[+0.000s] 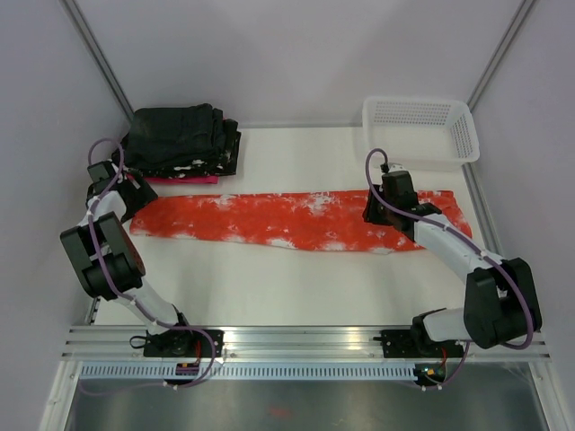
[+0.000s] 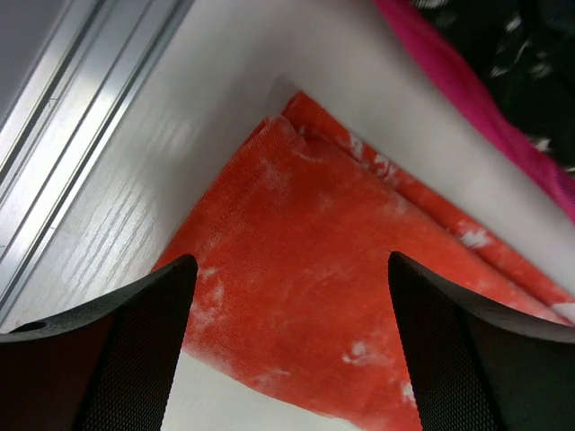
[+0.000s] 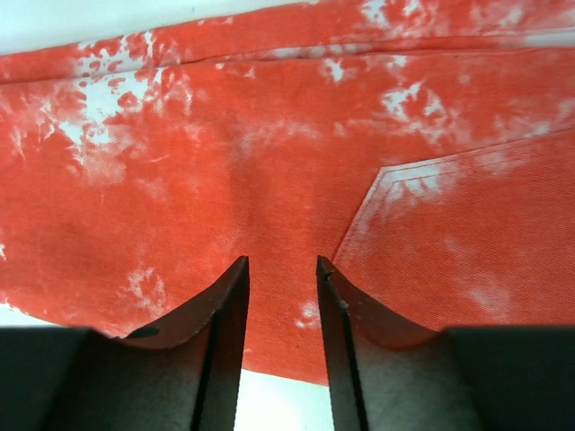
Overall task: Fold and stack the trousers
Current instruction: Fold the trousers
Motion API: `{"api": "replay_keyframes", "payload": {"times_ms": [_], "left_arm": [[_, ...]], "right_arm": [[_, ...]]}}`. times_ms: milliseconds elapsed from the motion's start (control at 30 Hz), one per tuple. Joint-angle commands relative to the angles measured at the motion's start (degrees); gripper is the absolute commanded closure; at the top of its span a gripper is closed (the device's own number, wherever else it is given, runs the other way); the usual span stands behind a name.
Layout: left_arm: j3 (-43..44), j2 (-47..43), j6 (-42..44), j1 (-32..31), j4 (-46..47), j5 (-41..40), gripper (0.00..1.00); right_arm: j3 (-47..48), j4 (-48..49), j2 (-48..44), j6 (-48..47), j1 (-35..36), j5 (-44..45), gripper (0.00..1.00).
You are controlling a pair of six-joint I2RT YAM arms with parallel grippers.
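The trousers (image 1: 296, 220) are lying flat on the white table (image 1: 296, 287) as one long strip. Their hem end is sitting just in front of the stack of black folded garments (image 1: 184, 139), and their waist end is reaching well away from that stack. The left gripper (image 2: 292, 265) is hovering over the hem corner nearest the stack with its jaws standing wide apart and gripping nothing. The right gripper (image 3: 282, 262) is hanging over the end farthest from the stack, beside a back pocket (image 3: 449, 224). Its jaws are leaving only a narrow gap, and no cloth is showing pinched between them. Judging from this, the lengthwise fold is looking done and a crosswise fold is waiting. The fabric is looking thin and layered, so a shallow pinch is likely to be taking only the top layer, and the strip would be opening up as it lifts. The left jaws are working close to the pink cloth (image 1: 180, 180) under the stack, so a wide closing there is risking catching that cloth or nudging the stack. If one end is rising faster than the other, the fold is likely to be landing skewed.
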Motion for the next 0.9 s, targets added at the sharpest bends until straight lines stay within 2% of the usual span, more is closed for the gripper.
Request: {"api": "replay_keyframes", "payload": {"times_ms": [0,233,400,867], "left_arm": [[0.6,2.5,9.9,0.4,0.9,4.2,0.08],[2.2,6.8,15.2,0.5,-1.0,0.2,0.08],[3.6,7.4,19.9,0.8,-2.9,-1.0,0.08],[4.0,12.3,22.8,1.2,-3.6,3.7,0.12]], "right_arm": [[1.6,-1.3,-2.8,1.3,-0.5,3.2,0.57],[6.3,-5.6,-0.2,1.5,-0.9,3.2,0.53],[6.4,-4.5,-1.7,3.0,-2.0,2.9,0.49],[10.0,-6.8,1.0,3.6,-2.6,3.0,0.48]]}}
